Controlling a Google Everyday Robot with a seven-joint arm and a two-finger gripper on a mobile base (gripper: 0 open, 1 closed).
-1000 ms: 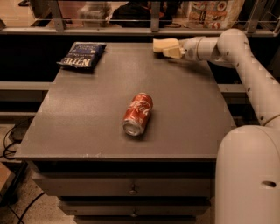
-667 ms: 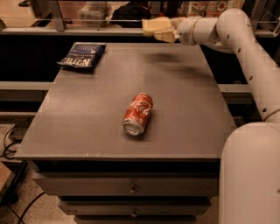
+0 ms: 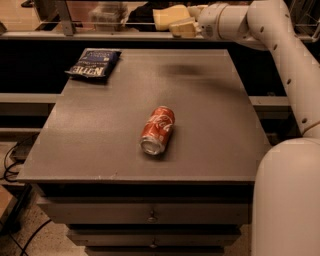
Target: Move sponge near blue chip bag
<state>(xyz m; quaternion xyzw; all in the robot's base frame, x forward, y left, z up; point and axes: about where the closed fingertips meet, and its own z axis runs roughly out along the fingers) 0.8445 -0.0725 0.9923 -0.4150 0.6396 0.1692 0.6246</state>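
The sponge (image 3: 166,16), a pale yellow block, is held in the air above the table's back edge, right of centre. My gripper (image 3: 181,24) is shut on its right end, with a cream-yellow finger (image 3: 184,29) showing under it; the white arm reaches in from the right. The blue chip bag (image 3: 94,63), dark navy with white lettering, lies flat on the back left corner of the grey table (image 3: 215,110). The sponge is well to the right of the bag and above table level.
A red Coca-Cola can (image 3: 157,130) lies on its side near the table's middle, open end toward the front. A rail and shelf with cluttered items (image 3: 107,12) run behind the table. Drawers (image 3: 150,215) sit below the front edge.
My gripper has lifted the sponge off the back right of the table and carried it up and to the left. The can and the bag have not moved.
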